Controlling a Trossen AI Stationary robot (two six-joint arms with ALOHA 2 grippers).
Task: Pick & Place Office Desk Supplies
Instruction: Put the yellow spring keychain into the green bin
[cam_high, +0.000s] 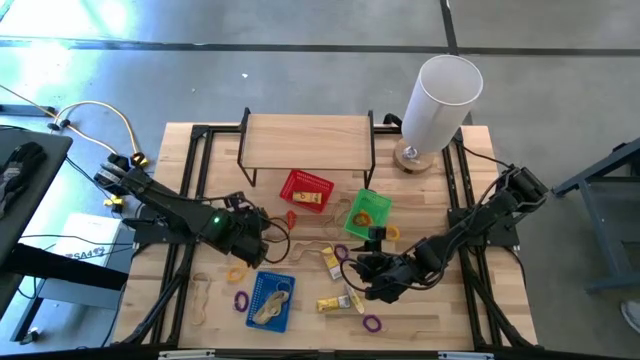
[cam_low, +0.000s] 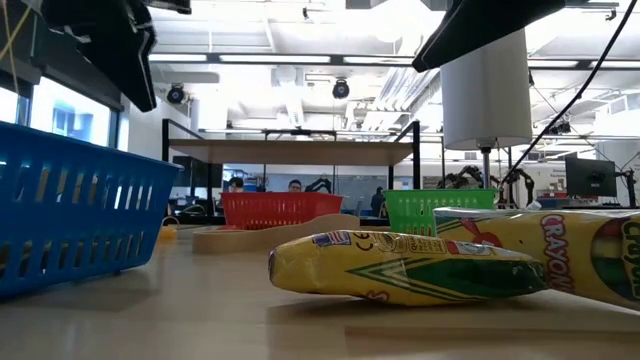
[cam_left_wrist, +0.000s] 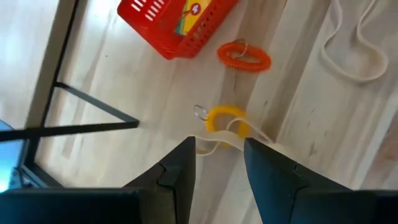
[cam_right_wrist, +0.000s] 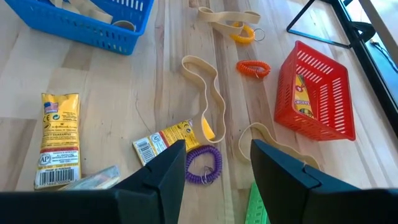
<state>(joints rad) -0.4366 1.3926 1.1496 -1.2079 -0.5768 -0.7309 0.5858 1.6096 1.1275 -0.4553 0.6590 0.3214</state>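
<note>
Just ahead of the left hand (cam_left_wrist: 217, 163), whose fingers stand partly apart with nothing between them, a yellow coil loop (cam_left_wrist: 225, 119) lies on the counter (cam_left_wrist: 124, 74) with a pale tan band (cam_left_wrist: 214, 144) crossing it; beyond that sits an orange coil loop (cam_left_wrist: 244, 56), and farther still the red basket (cam_left_wrist: 168, 18) holding a crayon box. Off to one side of this hand a second tan band (cam_left_wrist: 348, 46) curls on the wood. Close before the right hand (cam_right_wrist: 216, 163), likewise partly open and empty, a purple coil loop (cam_right_wrist: 203, 164) lies almost between its fingertips, touching a small yellow packet (cam_right_wrist: 163, 140). Another yellow packet (cam_right_wrist: 60, 138) lies to one side of this hand. A long wavy tan band (cam_right_wrist: 208, 93) stretches away from it toward the far orange loop, with the blue basket (cam_right_wrist: 81, 22) beyond. Farther out, past the green basket (cam_high: 367, 212), the tall white cylinder (cam_high: 437, 100) stands at the counter's far corner.
</note>
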